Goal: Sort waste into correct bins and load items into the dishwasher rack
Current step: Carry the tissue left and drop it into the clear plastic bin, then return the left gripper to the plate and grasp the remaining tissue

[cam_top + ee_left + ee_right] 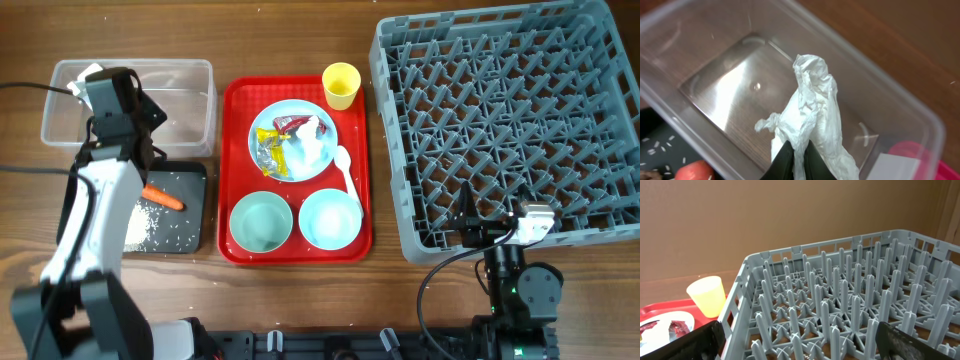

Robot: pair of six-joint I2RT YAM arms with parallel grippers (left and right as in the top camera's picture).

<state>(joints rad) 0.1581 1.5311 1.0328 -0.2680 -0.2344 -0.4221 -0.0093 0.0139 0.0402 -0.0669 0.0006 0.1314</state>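
Observation:
My left gripper (796, 159) is shut on a crumpled white tissue (812, 100) and holds it over the clear tub (880, 85), which also shows in the overhead view (190, 75). The orange carrot (162, 197) and rice grains (150, 228) lie in the black tray (197, 172). The light-blue plate (262, 122) holds yellow (270, 145) and red (295, 123) wrappers and more tissue (310, 150). The white spoon (347, 170), yellow cup (341, 85), pale-green bowl (260, 222) and light-blue bowl (330, 218) sit on the red tray. My right gripper (805, 345) is open and empty at the grey rack's (500, 110) near edge.
The flat red tray (235, 100) lies between the bins and the rack. My left arm (95, 200) reaches over the black tray's left side. Cables trail on the wooden table near the right arm's base (515, 290).

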